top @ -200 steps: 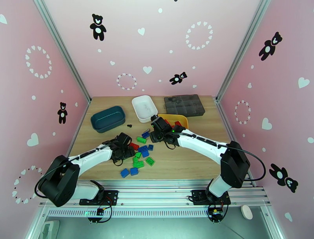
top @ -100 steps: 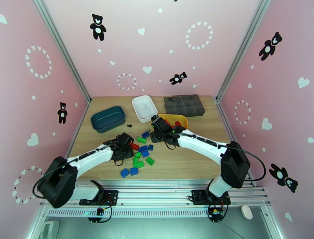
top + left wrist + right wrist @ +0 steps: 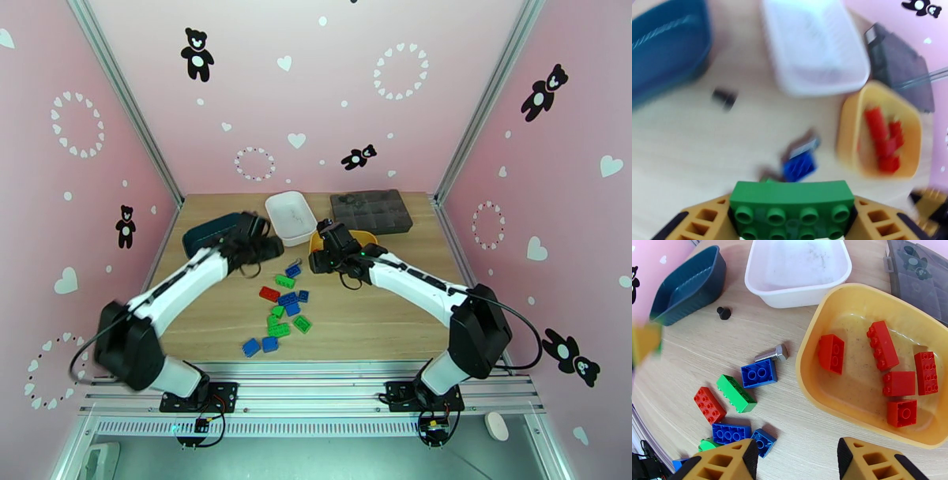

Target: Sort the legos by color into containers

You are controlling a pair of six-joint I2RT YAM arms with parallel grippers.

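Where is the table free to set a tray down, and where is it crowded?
Free: the table right of the loose legos, near edge. Crowded: the far side, where teal tray, white tray and yellow tray sit close.

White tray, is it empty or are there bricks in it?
Empty. In the right wrist view the white tray has a bare floor with faint scuff marks; the red bricks lie in the yellow tray.

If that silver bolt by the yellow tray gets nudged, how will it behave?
The silver bolt lies on its side, so it would probably roll a little, curving around its wider hex head. It looks like metal, so it is likely stiff and heavy for its size.
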